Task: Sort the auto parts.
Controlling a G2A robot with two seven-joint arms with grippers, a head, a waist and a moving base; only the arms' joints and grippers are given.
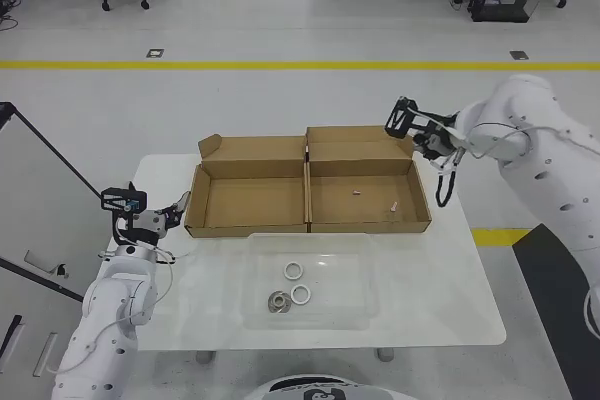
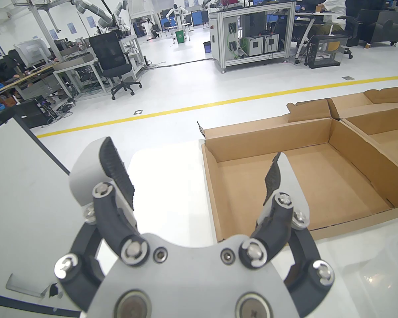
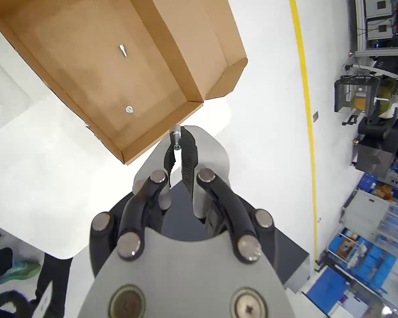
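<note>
Bolt (image 3: 175, 136) pinched in my R gripper (image 3: 179, 135) tips, just off R box (image 3: 69, 34) far corner | 2 small parts (image 3: 123, 50) on its floor | rings (image 1: 293, 270) in clear tray (image 1: 345, 290) | L gripper (image 2: 194, 163) wide open, empty, by L box (image 2: 318, 180).

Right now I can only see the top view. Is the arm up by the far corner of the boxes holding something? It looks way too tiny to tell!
Observer: Yes. Its wrist view shows the right gripper with its jaws shut on a small silver screw.
Operator: Cool! What are the two specks in the box next to it?
Observer: In the right box, one is a little bolt lying on its side. The other piece looks six-sided.
Operator: And the other arm?
Observer: The left gripper has its jaws wide apart with nothing between them, just outside the left box.
</note>
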